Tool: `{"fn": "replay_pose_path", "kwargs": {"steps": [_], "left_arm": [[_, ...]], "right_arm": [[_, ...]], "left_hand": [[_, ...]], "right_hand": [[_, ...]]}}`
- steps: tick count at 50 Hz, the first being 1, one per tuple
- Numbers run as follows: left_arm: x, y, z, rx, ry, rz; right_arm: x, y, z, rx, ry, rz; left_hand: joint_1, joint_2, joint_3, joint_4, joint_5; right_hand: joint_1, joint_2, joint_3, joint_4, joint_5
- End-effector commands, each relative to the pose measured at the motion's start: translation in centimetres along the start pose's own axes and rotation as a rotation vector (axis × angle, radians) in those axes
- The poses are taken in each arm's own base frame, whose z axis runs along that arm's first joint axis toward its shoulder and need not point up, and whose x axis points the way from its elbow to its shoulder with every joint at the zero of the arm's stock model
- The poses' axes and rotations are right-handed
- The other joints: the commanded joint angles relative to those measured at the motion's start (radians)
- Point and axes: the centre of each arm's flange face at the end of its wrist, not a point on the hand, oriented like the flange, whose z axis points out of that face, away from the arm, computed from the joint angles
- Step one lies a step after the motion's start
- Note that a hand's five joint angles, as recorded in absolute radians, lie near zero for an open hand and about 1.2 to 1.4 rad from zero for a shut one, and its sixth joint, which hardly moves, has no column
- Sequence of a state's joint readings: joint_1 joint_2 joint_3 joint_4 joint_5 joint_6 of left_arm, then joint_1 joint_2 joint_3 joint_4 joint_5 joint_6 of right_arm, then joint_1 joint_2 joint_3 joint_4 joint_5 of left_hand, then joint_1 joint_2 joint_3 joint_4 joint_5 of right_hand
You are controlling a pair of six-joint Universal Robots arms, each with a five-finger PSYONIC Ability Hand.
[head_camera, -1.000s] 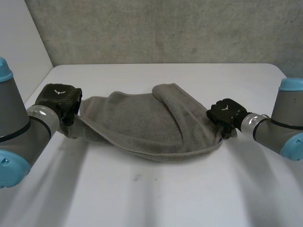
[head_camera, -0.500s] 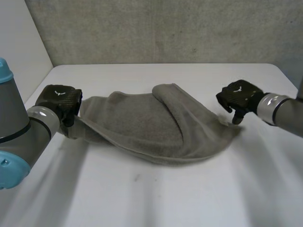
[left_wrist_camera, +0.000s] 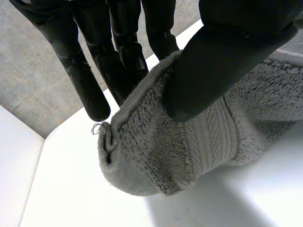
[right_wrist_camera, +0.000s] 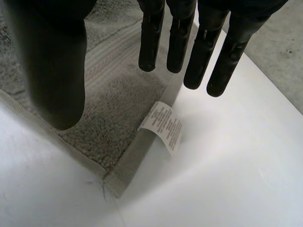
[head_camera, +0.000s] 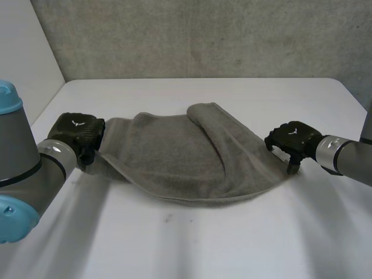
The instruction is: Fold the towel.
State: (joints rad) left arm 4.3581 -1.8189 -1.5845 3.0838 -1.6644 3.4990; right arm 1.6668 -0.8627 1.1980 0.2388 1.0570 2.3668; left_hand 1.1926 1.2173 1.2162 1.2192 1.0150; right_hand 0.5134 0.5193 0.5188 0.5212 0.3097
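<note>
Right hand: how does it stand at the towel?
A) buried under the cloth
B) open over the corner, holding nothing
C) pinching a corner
B: the right wrist view shows the right hand with straight fingers, apart from the thumb, above the corner of the towel near the label, with no cloth between them.

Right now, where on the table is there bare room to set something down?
Free: the broad strip of table nearer the robot than the towel, and the band between towel and wall. Crowded: the towel's ends, left hand pinching one, right hand open over the other.
</note>
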Motion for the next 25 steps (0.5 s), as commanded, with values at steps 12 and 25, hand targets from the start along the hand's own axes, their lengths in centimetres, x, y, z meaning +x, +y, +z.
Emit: {"fn": "replay_pose_path", "kwargs": {"steps": [12, 25], "left_arm": [[0.1, 0.3, 0.3, 0.008, -0.005, 0.0], [0.1, 0.4, 0.4, 0.006, -0.004, 0.0]], "right_arm": [[-0.1, 2.5, 1.5, 0.008, -0.012, -0.012], [-0.6, 3.1, 2.3, 0.027, -0.036, -0.012]], "left_hand": [[0.204, 0.179, 0.18, 0.177, 0.207], [0.204, 0.179, 0.18, 0.177, 0.207]], "right_hand": [[0.05, 0.044, 0.045, 0.042, 0.079], [0.168, 0.162, 0.162, 0.16, 0.197]]}}
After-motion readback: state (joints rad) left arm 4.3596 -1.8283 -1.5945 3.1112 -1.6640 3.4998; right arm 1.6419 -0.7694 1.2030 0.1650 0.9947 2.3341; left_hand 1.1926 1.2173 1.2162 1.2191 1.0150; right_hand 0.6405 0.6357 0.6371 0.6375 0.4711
